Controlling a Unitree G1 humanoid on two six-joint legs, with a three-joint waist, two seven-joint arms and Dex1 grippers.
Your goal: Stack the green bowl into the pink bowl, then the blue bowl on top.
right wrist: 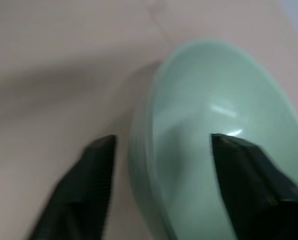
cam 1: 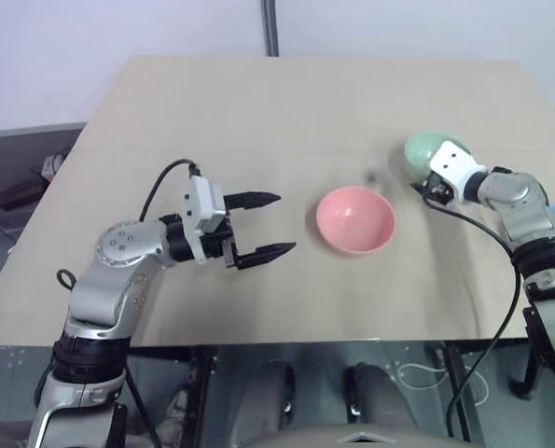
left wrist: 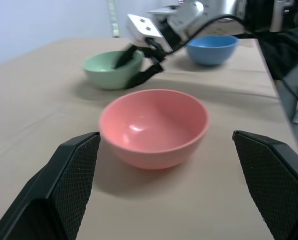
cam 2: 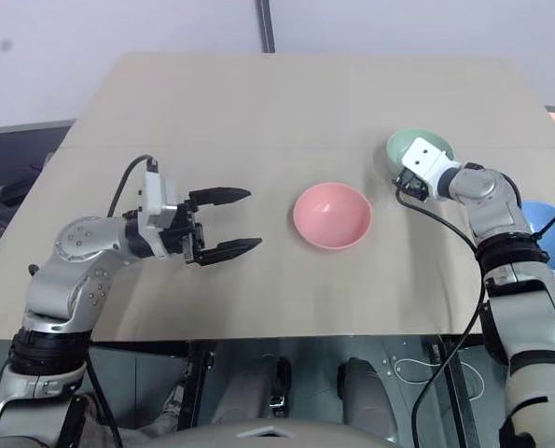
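Observation:
The pink bowl (cam 1: 354,219) sits upright at mid-table. My left gripper (cam 1: 284,222) hovers to its left, open, pointing at it with nothing between the fingers. The green bowl (cam 1: 423,149) stands behind and to the right of the pink one. My right gripper (right wrist: 164,142) straddles its near rim, one finger (right wrist: 244,185) inside the bowl and the other outside, both still apart from the wall. The blue bowl (cam 2: 548,233) rests at the table's right edge, beside my right arm.
The tan table (cam 1: 286,112) has bare room at the back and on the left. Its front edge (cam 1: 258,341) runs just below both arms. A black cable (cam 1: 501,327) hangs from my right wrist over that edge.

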